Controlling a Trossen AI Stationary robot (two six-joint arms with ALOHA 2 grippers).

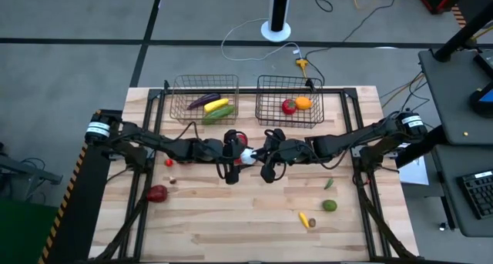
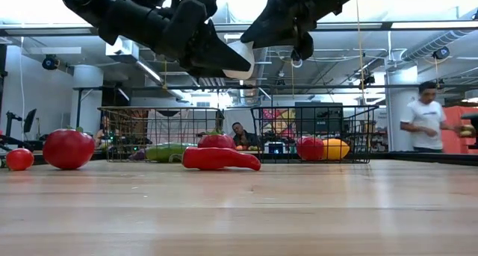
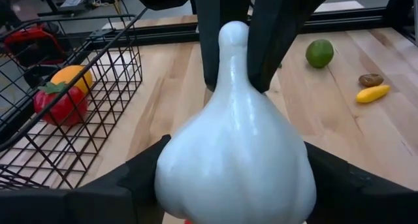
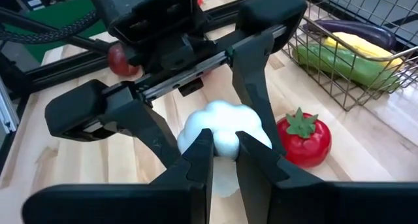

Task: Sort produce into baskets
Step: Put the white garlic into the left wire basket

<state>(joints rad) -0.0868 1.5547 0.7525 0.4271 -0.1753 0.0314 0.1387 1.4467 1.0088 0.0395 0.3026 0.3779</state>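
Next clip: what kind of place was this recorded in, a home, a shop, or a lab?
Most likely a robotics lab or workshop. The low view shows exposed ceiling ducts and people at workstations behind the wooden table; the high view shows loose cables on a grey floor.

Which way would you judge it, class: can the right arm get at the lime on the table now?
Probably not yet: the right gripper is shut on the garlic's stem, though the lime lies unobstructed.
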